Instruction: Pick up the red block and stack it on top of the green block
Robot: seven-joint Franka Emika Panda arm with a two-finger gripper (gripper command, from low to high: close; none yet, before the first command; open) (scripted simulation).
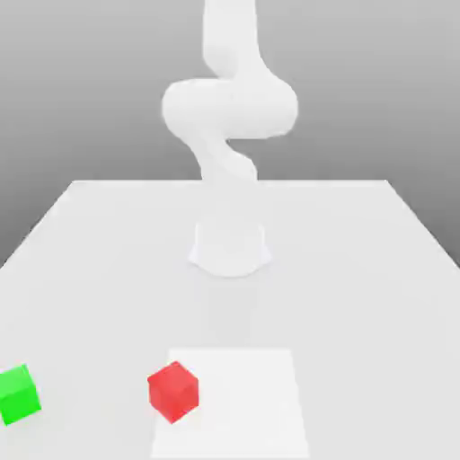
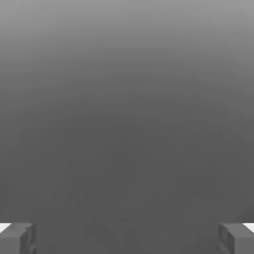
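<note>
In the hand view we see our gripper [image 2: 127, 239] with its two fingers spread wide, nothing between them but dark grey background. In the exterior view our arm [image 1: 230, 108] rises from its base [image 1: 230, 250] near the far side of the pale table [image 1: 359, 287] and runs out through the top edge.

The red block [image 1: 173, 392] sits well apart from that base, on the near part of the table, over the left edge of a white patch [image 1: 247, 404] (a shade brighter than the tabletop, we notice). The green block [image 1: 18, 395] lies apart from the red one, at the exterior view's left, partly cut off by the frame. Neither block is in our grip.
</note>
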